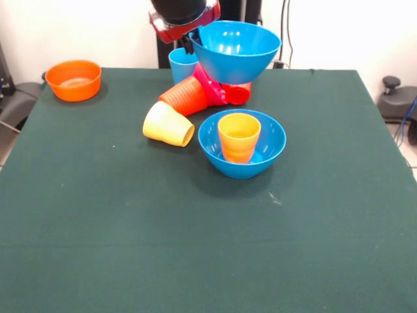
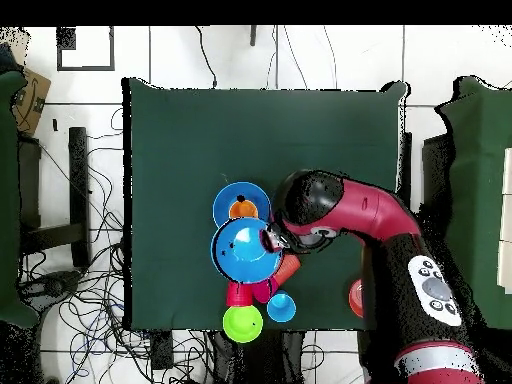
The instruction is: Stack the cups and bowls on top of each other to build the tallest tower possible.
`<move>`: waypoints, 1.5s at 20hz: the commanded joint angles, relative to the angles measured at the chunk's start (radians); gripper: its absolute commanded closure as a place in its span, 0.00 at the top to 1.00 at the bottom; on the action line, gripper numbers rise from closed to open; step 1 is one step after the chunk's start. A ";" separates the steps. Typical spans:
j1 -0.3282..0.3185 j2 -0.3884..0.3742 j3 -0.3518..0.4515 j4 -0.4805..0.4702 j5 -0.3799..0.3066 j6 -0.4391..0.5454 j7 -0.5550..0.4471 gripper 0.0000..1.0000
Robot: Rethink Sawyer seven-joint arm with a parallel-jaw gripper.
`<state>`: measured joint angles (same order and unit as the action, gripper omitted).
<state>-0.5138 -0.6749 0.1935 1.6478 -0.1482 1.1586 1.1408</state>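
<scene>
My gripper (image 1: 189, 43) is shut on the rim of a large blue bowl (image 1: 236, 51) and holds it tilted in the air above the far middle of the table; the overhead view shows the gripper (image 2: 270, 240) and the held bowl (image 2: 243, 251). A second blue bowl (image 1: 242, 156) stands on the cloth with a yellow-orange cup (image 1: 239, 135) upright inside it. Beneath the held bowl are a light blue cup (image 1: 182, 66), an orange cup (image 1: 186, 96) on its side, a tilted pink-red bowl (image 1: 211, 85) and a red cup (image 1: 238, 95). A pale yellow cup (image 1: 168, 124) lies on its side.
An orange bowl (image 1: 73, 79) stands alone at the far left corner. A lime-green bowl (image 2: 242, 323) sits at the table edge by the robot's base, seen only from overhead. The table (image 1: 130, 235) is covered with dark green cloth.
</scene>
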 commanded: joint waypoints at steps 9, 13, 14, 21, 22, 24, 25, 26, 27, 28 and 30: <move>0.054 0.075 0.023 -0.183 -0.039 0.023 0.118 0.00; 0.074 0.090 0.011 -0.216 -0.035 0.061 0.147 0.00; 0.082 0.062 0.003 -0.165 -0.030 0.046 0.155 0.00; 0.124 0.093 -0.020 -0.249 -0.005 0.124 0.221 0.00; 0.126 0.091 -0.024 -0.249 -0.002 0.129 0.224 0.00; 0.134 0.095 -0.030 -0.261 0.002 0.139 0.234 0.00; 0.137 0.096 -0.031 -0.265 0.003 0.140 0.237 0.00; 0.140 0.098 -0.033 -0.268 0.005 0.140 0.239 0.00; 0.142 0.098 -0.035 -0.269 0.004 0.140 0.236 0.00; 0.144 0.099 -0.034 -0.274 0.004 0.140 0.236 0.00; 0.144 0.096 -0.034 -0.269 0.000 0.116 0.229 0.00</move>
<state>-0.3948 -0.6327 0.1523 1.4331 -0.1498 1.2055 1.1967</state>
